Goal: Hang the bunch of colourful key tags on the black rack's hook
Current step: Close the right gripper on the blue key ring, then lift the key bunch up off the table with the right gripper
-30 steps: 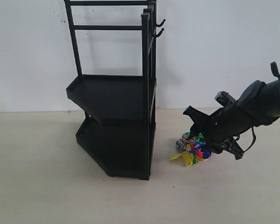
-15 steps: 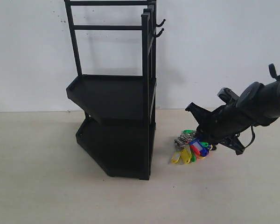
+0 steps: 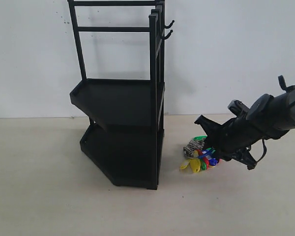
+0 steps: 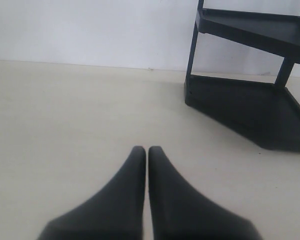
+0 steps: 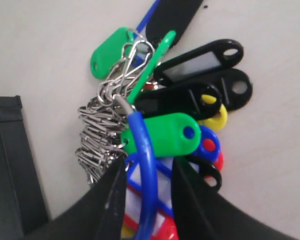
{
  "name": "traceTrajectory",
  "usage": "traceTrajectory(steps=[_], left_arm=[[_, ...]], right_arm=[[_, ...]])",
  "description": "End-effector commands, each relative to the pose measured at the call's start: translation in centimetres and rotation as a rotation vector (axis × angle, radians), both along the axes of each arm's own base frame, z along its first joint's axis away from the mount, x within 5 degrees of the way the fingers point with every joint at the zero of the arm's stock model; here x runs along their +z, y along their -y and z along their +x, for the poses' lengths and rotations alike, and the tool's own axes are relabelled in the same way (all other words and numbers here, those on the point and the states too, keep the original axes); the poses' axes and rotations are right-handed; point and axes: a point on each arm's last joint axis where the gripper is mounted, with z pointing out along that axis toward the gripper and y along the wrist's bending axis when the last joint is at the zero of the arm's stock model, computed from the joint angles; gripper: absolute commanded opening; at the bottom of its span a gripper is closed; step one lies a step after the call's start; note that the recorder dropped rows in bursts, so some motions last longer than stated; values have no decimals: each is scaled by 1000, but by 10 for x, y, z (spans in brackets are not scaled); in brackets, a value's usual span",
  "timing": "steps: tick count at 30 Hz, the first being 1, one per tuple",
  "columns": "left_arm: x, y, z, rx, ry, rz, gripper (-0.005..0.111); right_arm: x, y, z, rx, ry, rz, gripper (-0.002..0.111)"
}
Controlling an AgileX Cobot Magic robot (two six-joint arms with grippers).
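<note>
Tags of yellow, green, red and blue plastic on short metal chains, the colourful key tag bunch, are sitting low at the pale tabletop in the exterior view. They are to the right of the foot of the black rack, a tall metal two-tier stand with angled trays, and near it without touching. I am holding my right gripper down at the bunch, its tip right among the tags. High on the rack's upright post the hook, small, black and curved, is hanging bare under the upper hook, well above the bunch.

In the left wrist view my left gripper is pressing its two black fingers together on nothing, over bare tabletop, with the rack's lower tray standing beyond.

In the right wrist view the bunch is spreading out against the tabletop, and some black tags are showing among the coloured ones. Its blue-sleeved ring is running between my right gripper's fingers. A sliver of gap is showing on each side, so I cannot tell whether I am gripping it.
</note>
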Motion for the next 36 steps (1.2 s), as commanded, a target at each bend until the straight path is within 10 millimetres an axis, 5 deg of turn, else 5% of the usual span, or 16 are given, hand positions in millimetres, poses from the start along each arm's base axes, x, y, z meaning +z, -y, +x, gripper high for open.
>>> traceTrajectory(steps=[1,6,10,15,27,36], left_arm=[[1,0,0,0,8,8,4],[1,0,0,0,8,8,4],[1,0,0,0,8,8,4],[1,0,0,0,8,8,4],[1,0,0,0,8,8,4],[1,0,0,0,8,8,4]], right_arm=[[-3,0,0,18,-4,-15,31],[0,0,0,22,0,-17,20],[7,1,1,49,35,-47,0],[20,1,0,105,76,-90,0],[118,5,-18,325,315,-330,0],[198,10,-58,389,472,-473,0]])
